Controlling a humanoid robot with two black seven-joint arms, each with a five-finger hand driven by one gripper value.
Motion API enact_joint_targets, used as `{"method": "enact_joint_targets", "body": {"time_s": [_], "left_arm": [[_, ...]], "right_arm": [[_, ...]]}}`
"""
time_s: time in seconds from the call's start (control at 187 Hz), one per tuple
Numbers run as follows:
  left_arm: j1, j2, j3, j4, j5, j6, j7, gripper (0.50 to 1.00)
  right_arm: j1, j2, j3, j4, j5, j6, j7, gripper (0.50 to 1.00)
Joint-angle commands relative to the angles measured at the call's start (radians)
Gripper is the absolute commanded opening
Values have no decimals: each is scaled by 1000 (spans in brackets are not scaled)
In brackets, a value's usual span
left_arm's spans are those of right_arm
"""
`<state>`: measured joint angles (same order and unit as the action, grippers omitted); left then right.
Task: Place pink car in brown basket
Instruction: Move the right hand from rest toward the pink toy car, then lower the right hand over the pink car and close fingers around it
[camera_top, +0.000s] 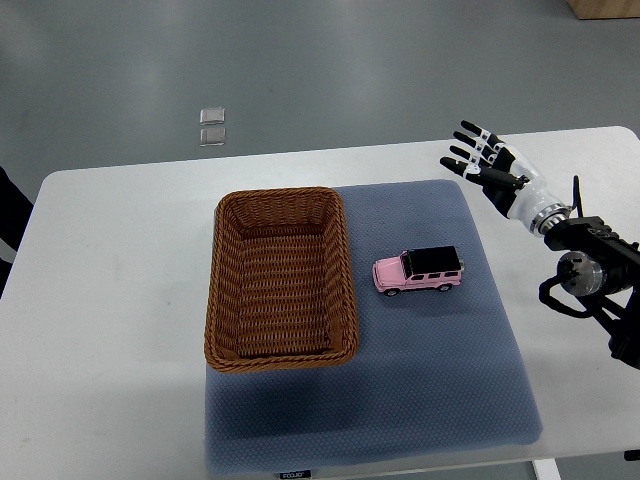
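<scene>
Off to the right of the brown basket (282, 280), past the mat's edge, my right hand (487, 165) hovers with its fingers (468, 130) spread wide, holding nothing. Basket sits on a grey-blue mat (440, 380) on a white table (110, 330); grey floor beyond. The pink car (418, 271), black roof, sits on its wheels just right of the basket, not touching it.

Single steep overhead view from the robot's side, table (120, 300) filling the frame, floor beyond.
</scene>
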<state>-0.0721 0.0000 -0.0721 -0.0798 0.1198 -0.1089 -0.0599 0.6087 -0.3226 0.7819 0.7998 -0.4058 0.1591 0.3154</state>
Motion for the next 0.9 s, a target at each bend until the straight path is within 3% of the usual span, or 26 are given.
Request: {"method": "enact_joint_targets", "body": {"time_s": [0.0,0.171,0.359,0.675,0.894], "left_arm": [[0,0,0,2,0,0,0,1000],[0,0,-2,2,0,0,0,1000],[0,0,0,3,0,0,0,1000],[0,0,0,3,1,0,3,1000],[2,0,0,5,1,0,3,1000]], "right_arm": [[3,-33,-13,33,-50,17,1,913],[2,-133,-33,145,-119,76,1,913],[5,-239,-107,260,-266,85,1,913],[37,-289,-171,366,-672,82,1,913],[43,-280,-197,375,-915,71,1,913]]}}
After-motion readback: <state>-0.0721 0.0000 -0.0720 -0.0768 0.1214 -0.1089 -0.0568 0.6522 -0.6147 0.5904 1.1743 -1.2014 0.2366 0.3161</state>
